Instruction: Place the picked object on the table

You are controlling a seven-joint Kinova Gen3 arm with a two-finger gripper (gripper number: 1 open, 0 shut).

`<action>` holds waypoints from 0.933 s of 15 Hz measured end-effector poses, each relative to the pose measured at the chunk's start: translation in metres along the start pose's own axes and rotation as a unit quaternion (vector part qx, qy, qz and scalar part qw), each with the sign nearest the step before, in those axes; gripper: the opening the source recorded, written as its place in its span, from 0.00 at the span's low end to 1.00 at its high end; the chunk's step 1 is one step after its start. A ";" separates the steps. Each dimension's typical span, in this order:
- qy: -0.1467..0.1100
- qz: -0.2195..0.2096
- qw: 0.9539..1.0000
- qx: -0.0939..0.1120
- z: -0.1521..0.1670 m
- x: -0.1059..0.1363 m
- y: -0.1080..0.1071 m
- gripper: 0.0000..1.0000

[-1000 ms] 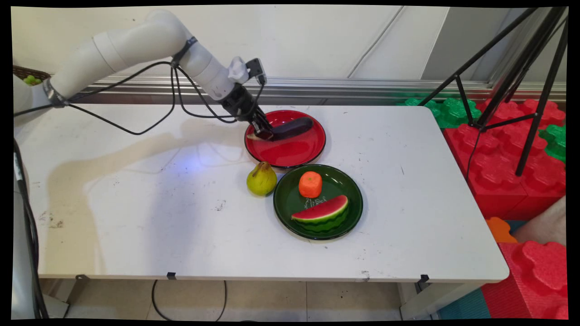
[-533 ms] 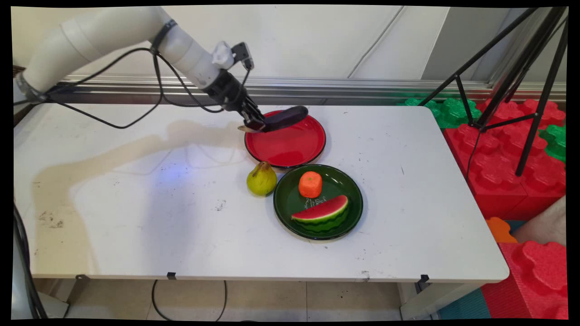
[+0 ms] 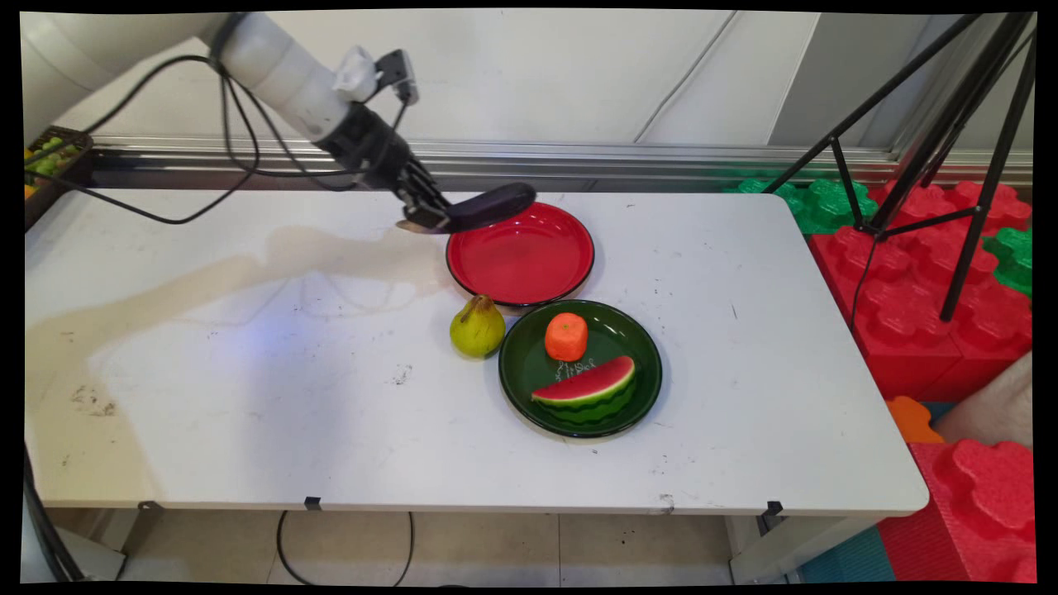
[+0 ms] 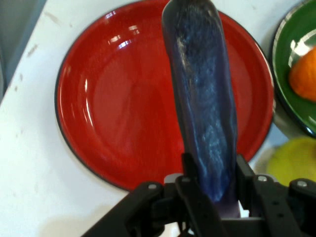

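Note:
My gripper (image 3: 431,215) is shut on the stem end of a dark purple eggplant (image 3: 489,207) and holds it in the air over the far-left rim of the red plate (image 3: 529,273). In the hand view the eggplant (image 4: 205,98) runs up from between the fingers (image 4: 195,182), with the bare red plate (image 4: 118,108) beneath it. A yellow-green pear (image 3: 477,326) stands on the table just in front of the red plate.
A green plate (image 3: 645,380) holds an orange fruit (image 3: 566,336) and a watermelon slice (image 3: 585,388). Red and green foam blocks (image 3: 909,273) and a black tripod (image 3: 959,165) stand to the right of the table. A basket of fruit (image 3: 50,161) sits at the far left.
The gripper has lifted the eggplant off the red plate and carried it up and to the left. The plate now lies bare.

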 end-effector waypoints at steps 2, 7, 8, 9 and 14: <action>-0.009 0.004 1.000 -0.003 -0.014 -0.007 0.005 0.00; -0.039 0.018 0.999 -0.011 -0.040 -0.027 0.016 0.00; -0.047 0.022 0.999 -0.013 -0.045 -0.032 0.018 0.00; -0.053 0.023 0.998 -0.014 -0.048 -0.036 0.020 0.00; -0.098 0.035 0.994 -0.023 -0.058 -0.073 0.025 0.00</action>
